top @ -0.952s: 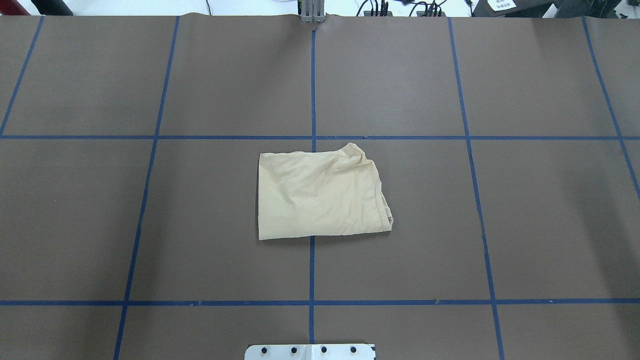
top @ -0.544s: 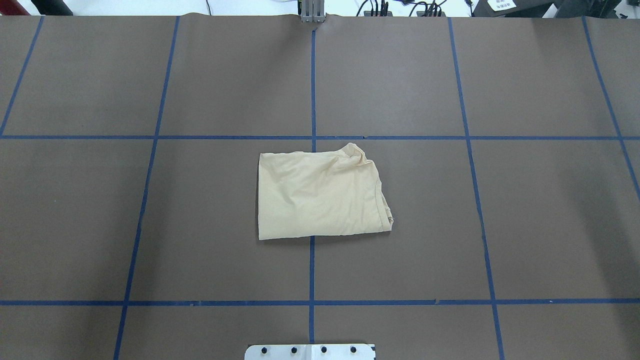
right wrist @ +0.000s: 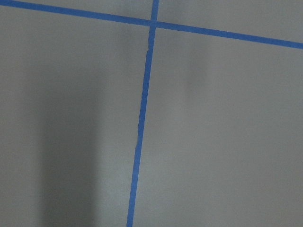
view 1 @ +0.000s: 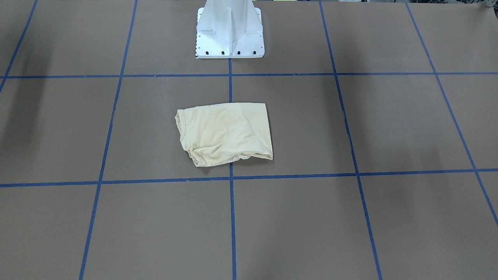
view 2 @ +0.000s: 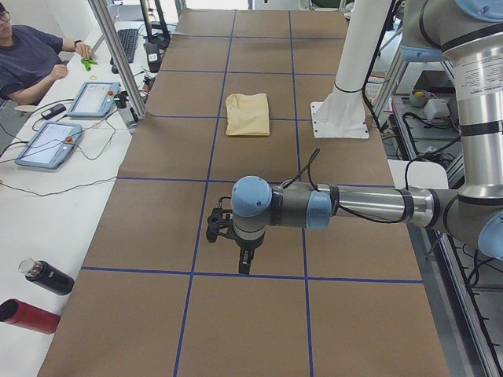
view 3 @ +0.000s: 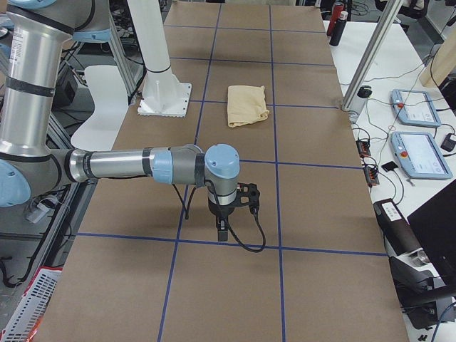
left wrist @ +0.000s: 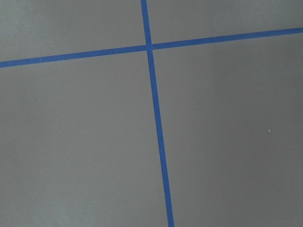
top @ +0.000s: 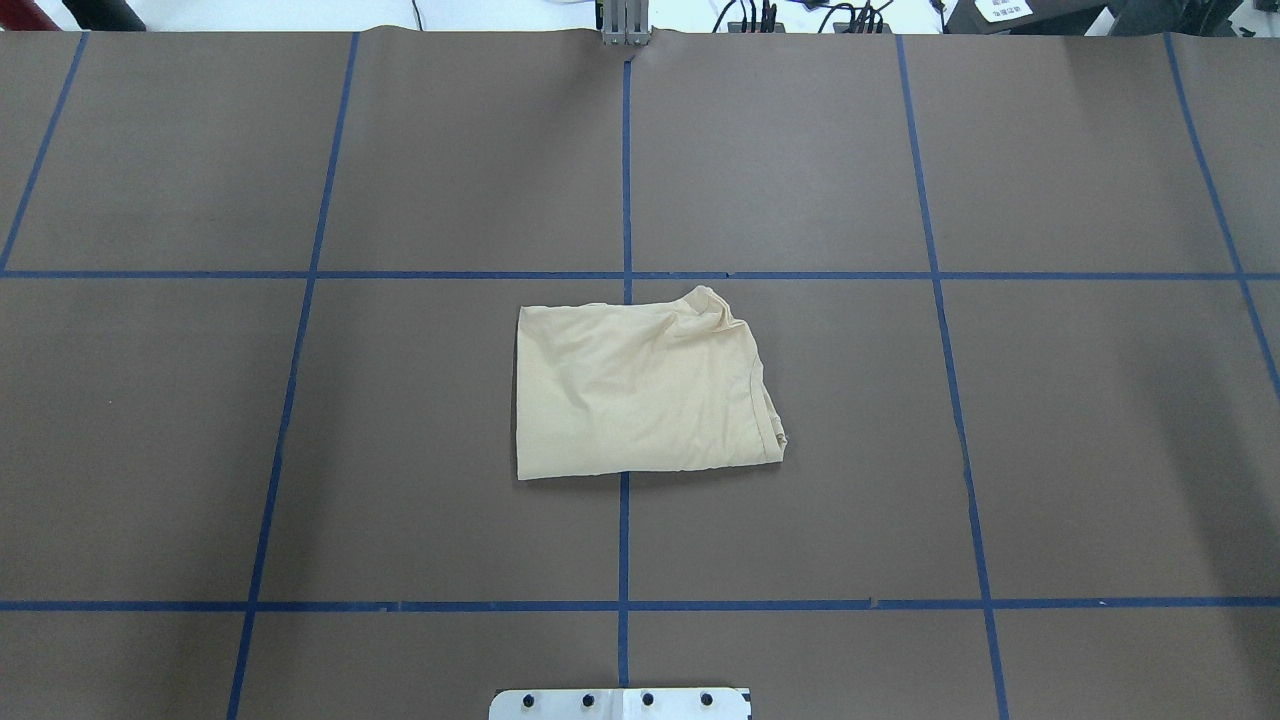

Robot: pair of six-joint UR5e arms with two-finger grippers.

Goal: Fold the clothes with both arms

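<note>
cream-yellow T-shirt point(top: 630, 395), brown table point(top: 450, 150), blue tape grid point(top: 626, 150)

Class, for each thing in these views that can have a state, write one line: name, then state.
T-shirt: folded, lying on the table, ungripped.
Left hand: pointing down above the table, far from the T-shirt; open or shut cannot be told.
Right hand: likewise above the table, far from the T-shirt; cannot be told.

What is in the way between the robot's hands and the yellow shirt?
Nothing visible. The T-shirt lies by itself at the middle of the table. The left gripper and the right gripper hang over opposite ends. Only brown table surface with blue tape lines shows between each one and the shirt.
</note>
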